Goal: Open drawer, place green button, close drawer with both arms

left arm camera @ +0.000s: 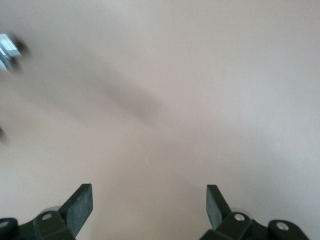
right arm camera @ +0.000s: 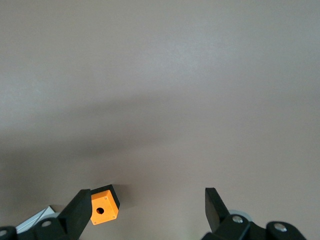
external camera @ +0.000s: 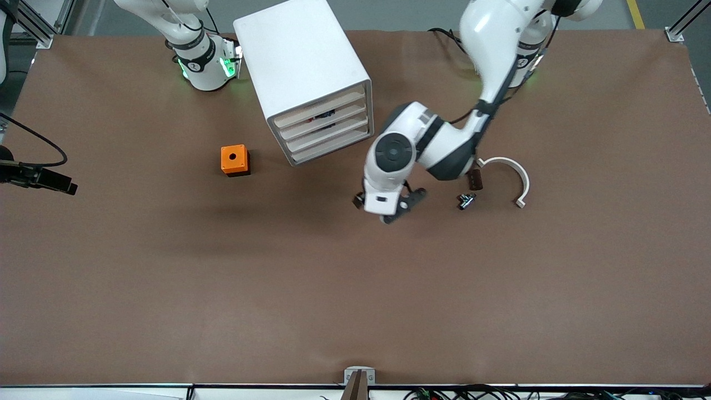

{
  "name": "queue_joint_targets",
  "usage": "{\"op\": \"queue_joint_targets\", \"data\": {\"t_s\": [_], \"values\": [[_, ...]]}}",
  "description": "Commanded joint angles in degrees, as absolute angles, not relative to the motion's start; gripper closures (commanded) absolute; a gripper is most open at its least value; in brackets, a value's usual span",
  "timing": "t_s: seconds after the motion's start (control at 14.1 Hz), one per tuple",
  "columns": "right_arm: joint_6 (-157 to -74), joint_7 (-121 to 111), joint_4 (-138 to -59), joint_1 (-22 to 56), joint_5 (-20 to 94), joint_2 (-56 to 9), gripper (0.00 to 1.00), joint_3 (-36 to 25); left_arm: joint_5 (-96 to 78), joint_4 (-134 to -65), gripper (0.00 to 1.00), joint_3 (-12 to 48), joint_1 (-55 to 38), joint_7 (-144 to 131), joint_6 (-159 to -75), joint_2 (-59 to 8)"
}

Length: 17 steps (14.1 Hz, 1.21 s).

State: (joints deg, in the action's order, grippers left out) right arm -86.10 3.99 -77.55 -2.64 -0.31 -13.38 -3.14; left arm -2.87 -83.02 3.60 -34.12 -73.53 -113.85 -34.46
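While front hides them, left fingers (left arm camera: 80,206) spread

The left gripper (left arm camera: 149,205) has its two black fingers (left arm camera: 80,206) wide apart over the bare brown table (left arm camera: 200,100), holding nothing.

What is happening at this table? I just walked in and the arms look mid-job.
The left tool, open and empty, hangs over bare table beside the small button. The white cabinet has all four drawers shut, including the drawer the button is meant for. The right tool is open too, high over the table, with the orange cube in its wrist view. Nothing is held yet.
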Motion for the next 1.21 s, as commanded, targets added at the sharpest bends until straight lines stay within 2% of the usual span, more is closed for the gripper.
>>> {"op": "queue_joint_targets", "data": {"t_s": [0.0,0.28,0.57,1.0,1.14], "values": [[-85.0,3.6,-76.0,-3.1,-0.9,-13.3,0.00,-2.0,0.4,-83.7,0.00,3.8,-28.6,-68.2,-111.9,-29.3],[-81.0,3.3,-77.4,-3.0,-0.4,-10.0,0.00,-1.8,0.6,-83.2,0.00,3.7,-19.1,-54.1,-106.7,-23.8],[-80.3,2.6,-84.7,-3.1,-0.4,-3.2,0.00,-1.9,0.6,-83.2,0.00,3.7,-10.9,-39.2,-99.4,-16.6],[-80.6,0.7,-90.2,-2.5,-0.4,3.2,0.00,-2.7,0.6,-83.3,0.00,3.2,-5.8,-24.7,-90.6,-9.0],[-81.0,0.6,-91.8,0.9,-0.4,4.6,0.00,-6.4,0.5,-83.9,0.00,3.2,-3.9,-21.2,-88.9,-6.4]]}}
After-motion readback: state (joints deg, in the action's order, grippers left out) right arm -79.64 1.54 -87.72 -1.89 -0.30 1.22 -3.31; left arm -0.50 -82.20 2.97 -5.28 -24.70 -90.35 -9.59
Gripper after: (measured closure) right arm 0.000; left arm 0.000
